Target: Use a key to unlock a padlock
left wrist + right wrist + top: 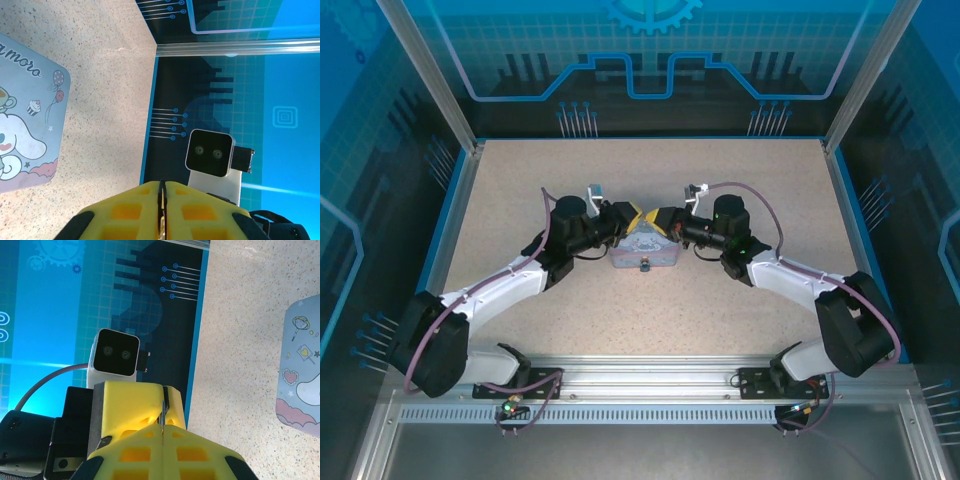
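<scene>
My left gripper [638, 214] and right gripper [656, 217] meet tip to tip above the back edge of a pale lavender cartoon tin [645, 248]. The small dark padlock [645, 266] hangs at the tin's front edge, in front of both grippers. In the right wrist view my right gripper [163, 426] is shut on the key [162, 414], a thin metal sliver. It runs up into the shut yellow fingers [135, 402] of the left gripper. In the left wrist view the left gripper [161, 184] is shut, with a metallic glint in its seam.
The tin lies mid-table on speckled beige board, and shows in the left wrist view [25, 125] and the right wrist view [302, 365]. Blue walls with aluminium posts [430, 75] enclose the table. The arms' bases sit on the near rail [640, 378].
</scene>
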